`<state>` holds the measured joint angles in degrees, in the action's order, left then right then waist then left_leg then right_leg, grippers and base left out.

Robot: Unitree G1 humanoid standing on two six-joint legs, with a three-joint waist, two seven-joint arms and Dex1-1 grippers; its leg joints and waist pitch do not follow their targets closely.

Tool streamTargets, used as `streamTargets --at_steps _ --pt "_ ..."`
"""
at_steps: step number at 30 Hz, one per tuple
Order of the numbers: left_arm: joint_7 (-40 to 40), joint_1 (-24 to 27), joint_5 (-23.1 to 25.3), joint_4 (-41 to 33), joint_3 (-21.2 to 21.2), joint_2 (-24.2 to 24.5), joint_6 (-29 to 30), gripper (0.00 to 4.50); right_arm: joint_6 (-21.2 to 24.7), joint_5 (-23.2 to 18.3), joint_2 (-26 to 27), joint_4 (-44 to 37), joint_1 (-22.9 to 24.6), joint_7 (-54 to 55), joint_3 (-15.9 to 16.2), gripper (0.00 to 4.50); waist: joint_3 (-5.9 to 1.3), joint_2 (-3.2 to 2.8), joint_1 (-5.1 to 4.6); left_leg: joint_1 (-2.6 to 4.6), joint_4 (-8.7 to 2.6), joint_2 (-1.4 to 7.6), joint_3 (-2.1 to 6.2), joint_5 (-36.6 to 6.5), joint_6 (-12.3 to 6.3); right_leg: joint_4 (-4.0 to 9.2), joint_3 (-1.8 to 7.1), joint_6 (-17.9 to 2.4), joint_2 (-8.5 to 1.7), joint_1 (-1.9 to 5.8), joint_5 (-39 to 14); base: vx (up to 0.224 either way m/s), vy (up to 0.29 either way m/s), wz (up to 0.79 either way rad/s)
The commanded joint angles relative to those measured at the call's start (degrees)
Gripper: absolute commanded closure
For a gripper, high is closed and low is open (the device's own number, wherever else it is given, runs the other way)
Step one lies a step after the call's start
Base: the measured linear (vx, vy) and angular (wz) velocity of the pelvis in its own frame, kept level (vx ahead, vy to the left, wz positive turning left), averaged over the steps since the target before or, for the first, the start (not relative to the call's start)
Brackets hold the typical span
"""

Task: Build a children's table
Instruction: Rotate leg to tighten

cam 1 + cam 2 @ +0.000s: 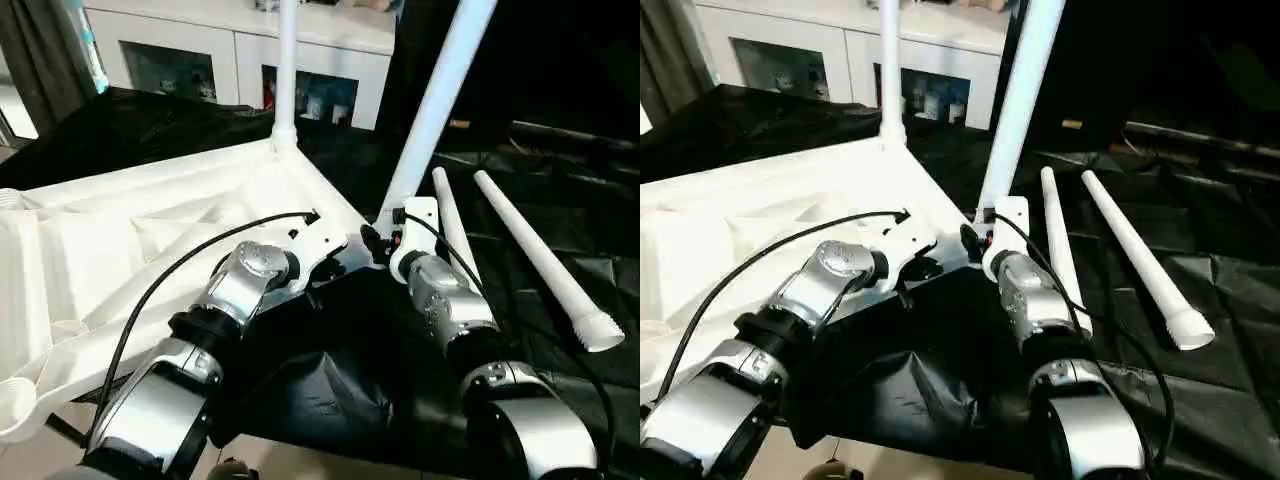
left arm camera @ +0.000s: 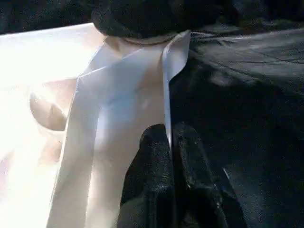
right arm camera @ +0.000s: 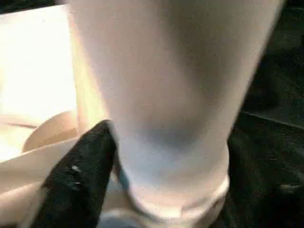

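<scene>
Left eye view: two legs (image 1: 287, 70) are socketed, two (image 1: 540, 258) left; rim (image 2: 166, 95) is pinched by left pincer (image 2: 170, 142), right pincer's (image 3: 114, 156) hold unclear.

Silver forearms (image 1: 245, 285), blk cables, blk-fingered claws

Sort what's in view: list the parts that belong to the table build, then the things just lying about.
Belongs to the job:
- table top, underside up
- upright leg in the far corner socket
- tilted leg at the near corner
- two loose legs on the black sheet

Lying about:
- black sheet
- white glass-door cabinet
</scene>
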<state>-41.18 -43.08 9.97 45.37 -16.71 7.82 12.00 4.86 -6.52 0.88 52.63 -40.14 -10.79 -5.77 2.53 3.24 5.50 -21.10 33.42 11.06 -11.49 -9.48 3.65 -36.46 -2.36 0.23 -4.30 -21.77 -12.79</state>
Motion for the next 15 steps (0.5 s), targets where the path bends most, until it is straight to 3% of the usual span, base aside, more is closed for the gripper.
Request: streamTargets --at_steps 1,5,10,12,15 --pt "2.0 -0.4 -0.8 0.0 0.8 -1.1 -4.0 4.50 -0.4 0.6 2.5 1.3 0.5 -6.2 3.9 0.70 -3.06 -0.02 -0.08 0.74 -4.49 2.36 1.75 -15.7 0.76 5.50 2.34 -9.3 -4.35 1.31 -12.5 0.000 0.000 0.00" --pt "-0.6 0.2 -0.5 0.5 0.4 0.7 -7.0 4.50 -1.5 0.4 0.2 0.1 1.1 -11.2 4.5 0.61 -3.10 -0.05 -0.01 0.80 -4.31 2.32 1.48 -13.5 -0.62 5.53 2.36 -10.2 -4.40 1.38 -10.1 0.000 0.000 0.00" --pt "-9.3 2.5 -2.8 -3.1 0.3 5.0 -9.7 4.50 0.0 -0.3 -7.5 -10.0 6.5 -30.0 10.4 0.61 -3.18 0.27 0.52 0.38 -3.97 2.38 1.35 -9.4 -3.57 4.93 2.22 -11.3 -4.31 2.16 -3.3 0.000 0.000 0.00" --pt "-14.6 3.9 -3.8 -4.9 -0.5 7.5 -11.0 4.50 1.2 -1.0 -11.0 -13.8 8.3 -36.6 11.3 0.61 -3.19 0.00 0.45 0.50 -3.97 2.51 1.39 -9.5 -3.90 4.86 2.17 -11.9 -4.27 2.10 -3.2 0.000 0.000 0.00" --pt "-18.4 4.8 -3.9 -5.5 -1.5 10.0 -12.8 4.50 1.7 -1.4 -14.6 -16.1 9.0 -42.3 12.1 0.61 -3.20 0.09 0.28 0.52 -3.91 2.50 1.28 -9.1 -4.12 4.65 2.17 -12.9 -4.11 2.02 -2.1 0.000 0.000 0.00"
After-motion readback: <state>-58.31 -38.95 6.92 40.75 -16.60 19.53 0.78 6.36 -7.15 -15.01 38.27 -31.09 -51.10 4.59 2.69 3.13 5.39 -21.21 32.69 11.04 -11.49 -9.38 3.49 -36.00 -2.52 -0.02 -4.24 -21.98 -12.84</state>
